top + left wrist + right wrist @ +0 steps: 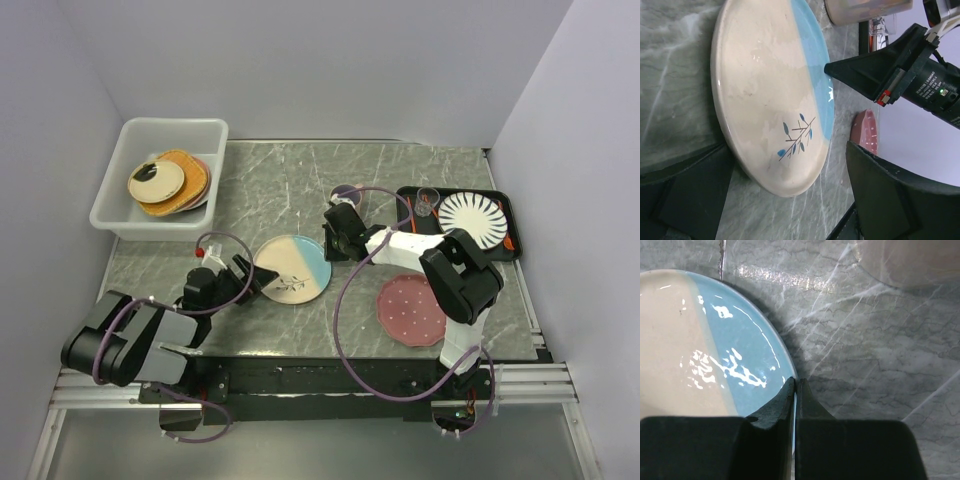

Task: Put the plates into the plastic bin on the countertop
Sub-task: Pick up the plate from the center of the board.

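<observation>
A cream-and-light-blue plate with a twig motif lies on the countertop. My left gripper is open, its fingers either side of the plate's left edge, and the plate looks tilted in the left wrist view. On the opposite side, my right gripper is shut, its tips touching the plate's blue rim. The plastic bin at the back left holds several stacked plates. A pink dotted plate lies at the front right.
A flat black tray at the right carries a white plate with black stripes and a small glass. A mug stands just behind my right gripper. Walls close in on three sides.
</observation>
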Tool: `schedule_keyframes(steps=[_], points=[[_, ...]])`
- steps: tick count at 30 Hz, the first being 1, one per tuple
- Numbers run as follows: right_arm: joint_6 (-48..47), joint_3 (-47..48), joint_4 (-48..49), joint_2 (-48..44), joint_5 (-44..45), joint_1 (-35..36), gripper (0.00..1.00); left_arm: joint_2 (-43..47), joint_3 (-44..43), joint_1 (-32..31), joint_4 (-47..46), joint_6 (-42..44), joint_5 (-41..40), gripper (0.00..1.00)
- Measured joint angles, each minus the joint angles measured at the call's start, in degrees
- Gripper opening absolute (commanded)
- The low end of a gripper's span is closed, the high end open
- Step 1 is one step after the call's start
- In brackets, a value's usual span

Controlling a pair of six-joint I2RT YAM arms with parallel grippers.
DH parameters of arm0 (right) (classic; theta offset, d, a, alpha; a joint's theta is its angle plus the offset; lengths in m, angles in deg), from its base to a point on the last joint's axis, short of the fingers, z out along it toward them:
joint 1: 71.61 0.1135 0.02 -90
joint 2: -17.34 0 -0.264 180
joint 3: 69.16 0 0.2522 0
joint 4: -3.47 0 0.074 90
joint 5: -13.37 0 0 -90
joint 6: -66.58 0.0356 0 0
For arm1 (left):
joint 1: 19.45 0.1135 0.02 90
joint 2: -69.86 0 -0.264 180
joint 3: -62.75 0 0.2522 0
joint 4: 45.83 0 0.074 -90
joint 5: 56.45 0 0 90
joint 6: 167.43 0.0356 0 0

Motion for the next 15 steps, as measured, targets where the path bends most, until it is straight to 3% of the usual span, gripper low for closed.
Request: schedule_keyframes(steps=[15], points=[[0.0, -0.3, 0.2, -0.1, -0.1, 0.0, 0.0, -9.8, -0.9, -2.8, -10.1, -4.2, -0.3, 0.67]])
